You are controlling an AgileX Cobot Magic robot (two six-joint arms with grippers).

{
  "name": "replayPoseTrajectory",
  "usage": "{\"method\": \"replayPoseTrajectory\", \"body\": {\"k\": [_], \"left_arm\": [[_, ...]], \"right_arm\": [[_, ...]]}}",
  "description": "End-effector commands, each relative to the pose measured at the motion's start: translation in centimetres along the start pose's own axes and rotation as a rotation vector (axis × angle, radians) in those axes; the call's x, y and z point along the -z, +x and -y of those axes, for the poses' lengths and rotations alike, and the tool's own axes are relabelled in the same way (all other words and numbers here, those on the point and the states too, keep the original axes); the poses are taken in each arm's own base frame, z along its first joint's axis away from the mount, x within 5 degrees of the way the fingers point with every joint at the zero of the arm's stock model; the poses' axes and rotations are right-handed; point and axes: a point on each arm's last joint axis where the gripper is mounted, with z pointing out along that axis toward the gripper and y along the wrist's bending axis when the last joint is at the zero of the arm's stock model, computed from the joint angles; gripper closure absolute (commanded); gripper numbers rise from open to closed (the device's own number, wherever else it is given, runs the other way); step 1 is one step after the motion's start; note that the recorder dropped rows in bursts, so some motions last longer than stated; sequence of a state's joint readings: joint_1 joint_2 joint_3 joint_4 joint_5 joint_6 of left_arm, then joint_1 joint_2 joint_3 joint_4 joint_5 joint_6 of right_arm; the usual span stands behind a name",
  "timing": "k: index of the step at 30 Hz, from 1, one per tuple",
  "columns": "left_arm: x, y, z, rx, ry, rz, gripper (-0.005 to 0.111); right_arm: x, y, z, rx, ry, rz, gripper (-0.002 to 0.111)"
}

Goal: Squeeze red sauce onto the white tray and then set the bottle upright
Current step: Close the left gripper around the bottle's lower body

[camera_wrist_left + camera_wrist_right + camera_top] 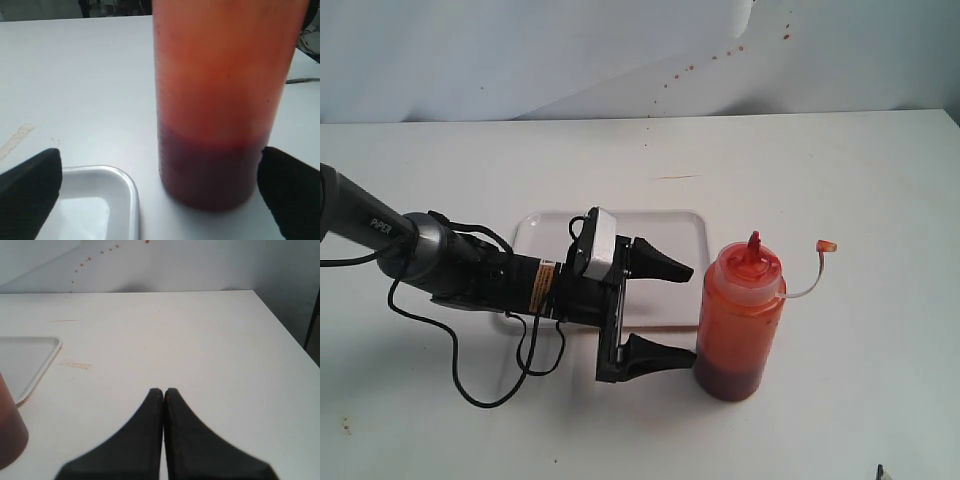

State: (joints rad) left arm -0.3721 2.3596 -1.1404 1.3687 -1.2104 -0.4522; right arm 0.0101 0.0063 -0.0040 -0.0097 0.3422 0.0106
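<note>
Already upright, sauce-filled bottle (740, 320) beside tray (670, 228); left hand (693, 312) spread, right hand (164, 392) closed.

A white table (840, 180) is carrying the white tray (665, 222), which is lying flat near its middle, well away from the far edge. The bottle (740, 320) is standing upright on the tabletop just beside the tray, not touching it. A black cable (468, 396) is trailing nearer the front edge.
</note>
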Motion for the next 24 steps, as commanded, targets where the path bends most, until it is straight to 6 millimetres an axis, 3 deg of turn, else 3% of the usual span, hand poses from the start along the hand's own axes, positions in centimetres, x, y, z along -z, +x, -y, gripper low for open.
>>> {"method": "replayPoseTrajectory", "body": {"k": [1, 24], "left_arm": [[-0.17, -0.22, 0.03, -0.026, 0.010, 0.011, 0.002], [-0.57, -0.10, 0.69, -0.010, 0.065, -0.011, 0.002]], "right_arm": [[0.00, 0.10, -0.01, 0.000, -0.001, 0.003, 0.108], [0.00, 0.10, -0.01, 0.000, -0.001, 0.003, 0.108]]}}
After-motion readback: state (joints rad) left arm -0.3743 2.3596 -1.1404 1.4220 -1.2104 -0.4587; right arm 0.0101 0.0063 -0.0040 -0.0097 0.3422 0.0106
